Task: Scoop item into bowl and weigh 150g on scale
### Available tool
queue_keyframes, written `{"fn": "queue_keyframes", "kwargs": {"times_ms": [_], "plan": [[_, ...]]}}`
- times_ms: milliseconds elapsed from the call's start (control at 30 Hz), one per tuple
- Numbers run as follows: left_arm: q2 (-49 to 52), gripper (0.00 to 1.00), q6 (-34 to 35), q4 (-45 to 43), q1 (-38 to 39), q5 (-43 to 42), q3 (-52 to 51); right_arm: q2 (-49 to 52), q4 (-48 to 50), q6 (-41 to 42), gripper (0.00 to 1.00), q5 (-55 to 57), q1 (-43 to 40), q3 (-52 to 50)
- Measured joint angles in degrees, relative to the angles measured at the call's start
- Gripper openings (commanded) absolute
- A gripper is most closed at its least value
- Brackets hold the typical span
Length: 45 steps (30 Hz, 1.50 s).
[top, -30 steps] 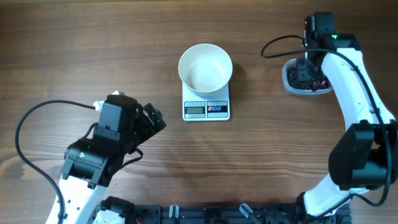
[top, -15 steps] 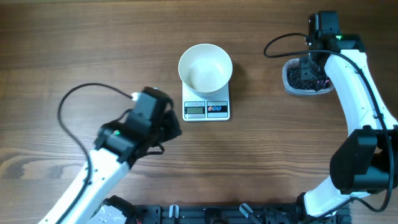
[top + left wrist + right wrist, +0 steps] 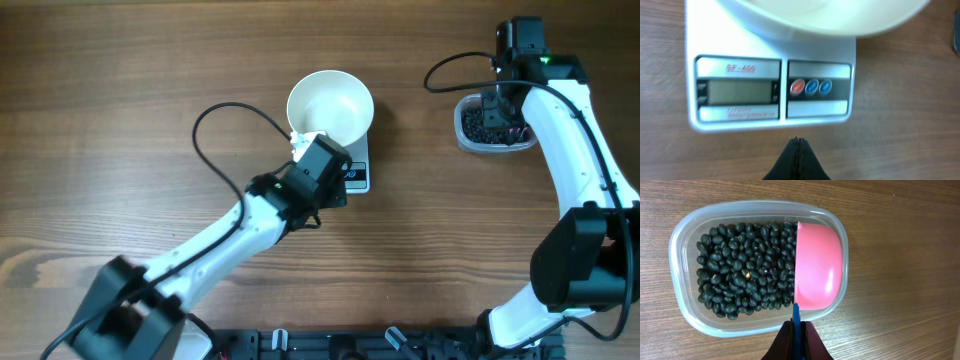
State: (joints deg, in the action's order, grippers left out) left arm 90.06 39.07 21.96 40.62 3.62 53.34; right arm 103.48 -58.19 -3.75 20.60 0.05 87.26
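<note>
Overhead view: you are looking down on a wooden table (image 3: 120,90). A white bowl (image 3: 330,108) is sitting on a digital kitchen scale (image 3: 357,176) near the centre, and the bowl is looking empty. The left arm is reaching in from 7 o'clock, and the left gripper (image 3: 328,178) is covering the scale's front left part. At 2 o'clock from the bowl, well apart from it, a clear plastic tub (image 3: 466,138) is holding the black beans (image 3: 478,122). The right gripper (image 3: 497,108) is hanging over that tub.

Left wrist view: the scale is filling the upper frame, with the bowl's underside overhanging it at 12 o'clock. The grey display (image 3: 737,92) is showing no digits you could read. Three coloured buttons (image 3: 811,87), one red and two blue, are sitting just to the right of it. The left gripper's dark fingers are clenched together on nothing, pointing at the scale's front edge from 6 o'clock, just short of it.

Right wrist view: the tub is lying crosswise, with beans covering its floor. The right gripper is grasping the thin blue handle (image 3: 796,314) of a pink scoop (image 3: 817,272). The scoop is resting at the tub's 3 o'clock end, and no beans are showing on its pink surface.

Progress, as a judgement: the bowl is placed and the scoop is in hand, but no beans are in the bowl yet. Waking or zeroing the scale, scooping and weighing all remain.
</note>
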Motion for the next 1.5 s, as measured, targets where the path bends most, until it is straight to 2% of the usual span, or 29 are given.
{"fn": "queue_keyframes", "kwargs": {"times_ms": [267,667,1500], "plan": [[5.3,0.04,-0.4,-10.9,0.0,1.3,0.0,0.0,0.2,0.0,0.05,0.0,0.0,0.0],[9.7,0.04,-0.5,-11.5,0.0,2.2,0.0,0.0,0.2,0.0,0.04,0.0,0.0,0.0],[12.5,0.04,-0.5,-14.2,0.0,2.6,0.0,0.0,0.2,0.0,0.04,0.0,0.0,0.0]]}}
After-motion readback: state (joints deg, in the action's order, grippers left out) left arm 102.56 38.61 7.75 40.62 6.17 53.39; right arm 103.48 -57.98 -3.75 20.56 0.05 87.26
